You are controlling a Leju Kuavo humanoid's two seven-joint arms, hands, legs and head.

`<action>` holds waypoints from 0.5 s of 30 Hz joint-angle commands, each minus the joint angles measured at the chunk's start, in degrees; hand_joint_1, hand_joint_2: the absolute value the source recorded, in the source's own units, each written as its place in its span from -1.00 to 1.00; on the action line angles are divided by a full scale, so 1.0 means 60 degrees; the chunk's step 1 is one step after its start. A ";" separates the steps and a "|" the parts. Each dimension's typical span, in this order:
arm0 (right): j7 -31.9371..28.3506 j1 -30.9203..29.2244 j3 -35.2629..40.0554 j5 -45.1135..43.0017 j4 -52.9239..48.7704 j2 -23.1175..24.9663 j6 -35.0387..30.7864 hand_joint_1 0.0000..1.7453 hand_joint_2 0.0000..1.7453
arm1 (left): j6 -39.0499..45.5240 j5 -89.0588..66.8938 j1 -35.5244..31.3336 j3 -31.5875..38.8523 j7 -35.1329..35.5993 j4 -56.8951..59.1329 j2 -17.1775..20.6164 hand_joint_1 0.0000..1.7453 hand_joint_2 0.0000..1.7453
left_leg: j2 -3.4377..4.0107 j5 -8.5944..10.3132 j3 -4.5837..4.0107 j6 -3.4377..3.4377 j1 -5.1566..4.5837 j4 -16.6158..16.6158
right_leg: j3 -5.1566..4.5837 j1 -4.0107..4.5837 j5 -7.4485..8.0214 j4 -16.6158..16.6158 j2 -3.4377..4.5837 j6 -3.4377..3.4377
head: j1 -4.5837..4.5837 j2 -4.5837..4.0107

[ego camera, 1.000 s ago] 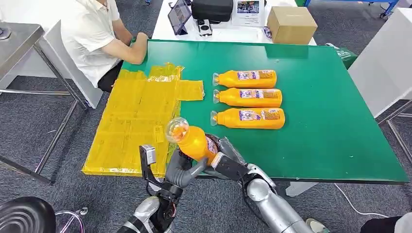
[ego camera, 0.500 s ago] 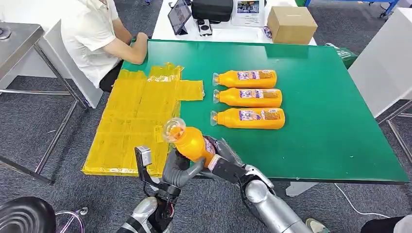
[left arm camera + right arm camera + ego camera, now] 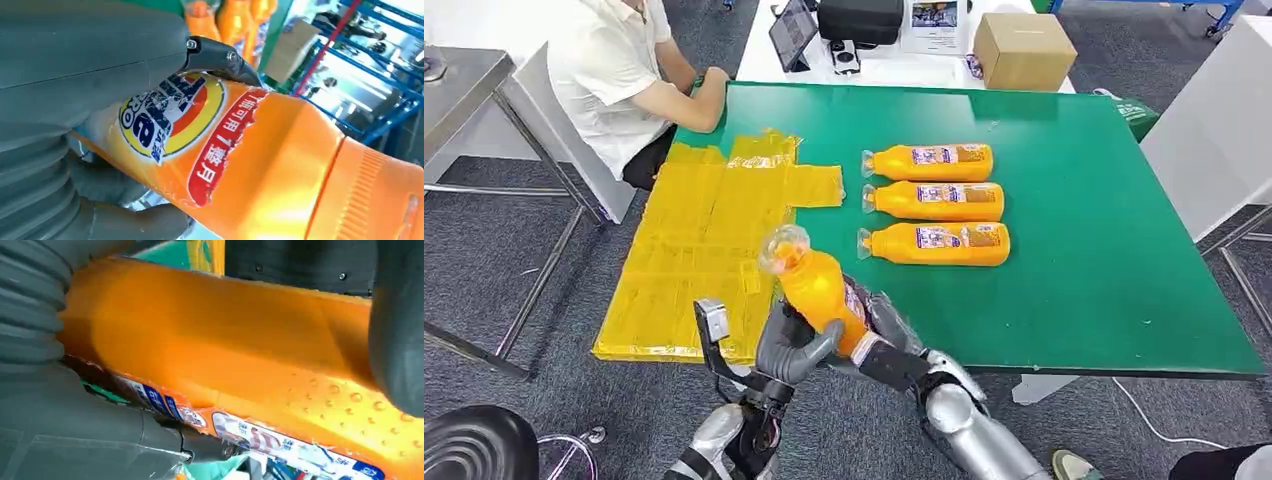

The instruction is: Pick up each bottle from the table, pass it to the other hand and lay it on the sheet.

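An orange bottle point(image 3: 814, 285) with a clear cap is held up over the table's near edge, cap pointing up and away. My left hand point(image 3: 786, 347) grips its body from the left; my right hand point(image 3: 879, 325) holds its lower end from the right. In the left wrist view my left hand point(image 3: 75, 65) wraps the labelled bottle point(image 3: 260, 150). The right wrist view has my right hand point(image 3: 50, 405) around the same bottle point(image 3: 225, 325). Three more orange bottles point(image 3: 936, 201) lie side by side on the green table point(image 3: 1084, 200). The yellow sheet point(image 3: 704, 250) lies just left of the held bottle.
A person point(image 3: 619, 80) sits at the table's far left corner with a forearm on it. A cardboard box point(image 3: 1022, 50) and a tablet stand on the white table behind. A metal table point(image 3: 454, 90) and a black stool point(image 3: 479, 440) are to the left.
The held bottle has tipped more upright and shifted slightly left toward the sheet. Both hands moved with it, the left staying wrapped around its body.
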 commanded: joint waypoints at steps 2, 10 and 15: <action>0.0295 0.0467 0.0399 0.0395 -0.0527 0.0172 -0.0454 -1.00 1.00 | -0.0354 -0.0092 -0.0139 -0.0399 0.0272 -0.0936 0.0260 1.00 1.00 | -0.0004 -0.0012 0.0027 -0.0012 0.0008 -0.0002 | 0.0028 0.0009 -0.0013 -0.0002 -0.0004 -0.0018 | -0.0007 0.0000; 0.0398 0.0893 0.0204 0.0933 -0.1004 0.0003 -0.1284 -1.00 1.00 | -0.0352 -0.0094 0.0057 -0.0524 0.0480 -0.1442 0.0366 1.00 1.00 | -0.0012 -0.0015 0.0033 -0.0012 0.0004 -0.0005 | 0.0035 0.0005 -0.0020 -0.0002 -0.0011 -0.0019 | 0.0004 0.0000; -0.0163 0.1294 -0.0477 0.1575 -0.1418 0.0326 -0.3147 -1.00 1.00 | 0.1520 -0.2049 -0.0354 -0.0386 -0.0084 -0.1282 0.0466 1.00 1.00 | -0.0020 -0.0011 0.0030 -0.0013 0.0004 -0.0003 | 0.0030 0.0005 -0.0018 0.0000 -0.0019 -0.0020 | 0.0000 0.0000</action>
